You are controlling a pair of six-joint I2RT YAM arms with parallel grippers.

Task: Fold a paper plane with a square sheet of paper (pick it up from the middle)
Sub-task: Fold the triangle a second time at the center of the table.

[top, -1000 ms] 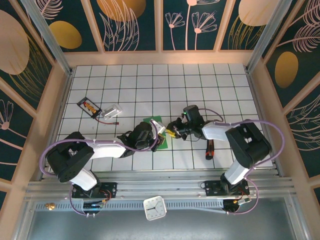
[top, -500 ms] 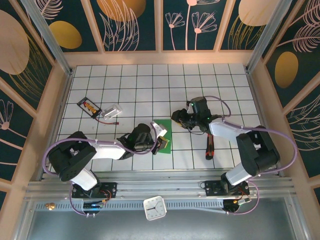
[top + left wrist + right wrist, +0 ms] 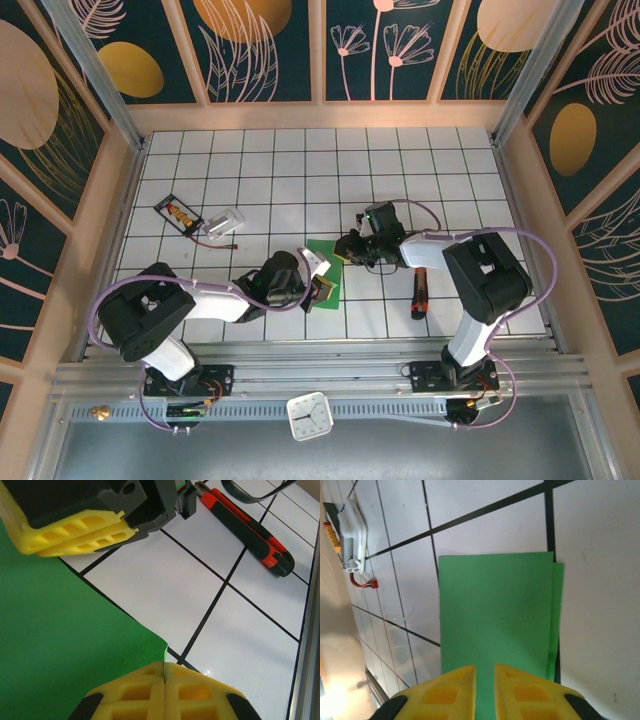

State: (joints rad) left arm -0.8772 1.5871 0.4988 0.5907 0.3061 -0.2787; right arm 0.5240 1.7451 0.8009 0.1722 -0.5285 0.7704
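**A:** Where is the square sheet of paper (image 3: 326, 262) to be found?

**B:** It is seen lying on the white gridded surface (image 3: 300, 170) between the two arms, folded into a narrower green shape. In the right wrist view two layers can be made out, the lower one showing as a thin strip along one side.

**A:** How is the left claw (image 3: 165, 674) held?

**B:** It is pressed fully shut, its yellow pads meeting with no gap. A corner at the sheet's near end is nipped in the seam between them.

**A:** And the right claw (image 3: 485, 672)?

**B:** Its fingers are drawn nearly together, with a thin slit showing between them. It is set low over the sheet's far end, and green is seen through the slit. The paper is not yet gripped.

**A:** What else is noted on the surface?

**B:** An orange-and-black utility knife (image 3: 419, 292) is laid to the right of the sheet, apart from it. A flat pack (image 3: 178, 213) and a white connector block (image 3: 226, 222) with a red lead are seen at the far left, well apart from the paper. A small clock (image 3: 309, 415) is placed near the arm bases.
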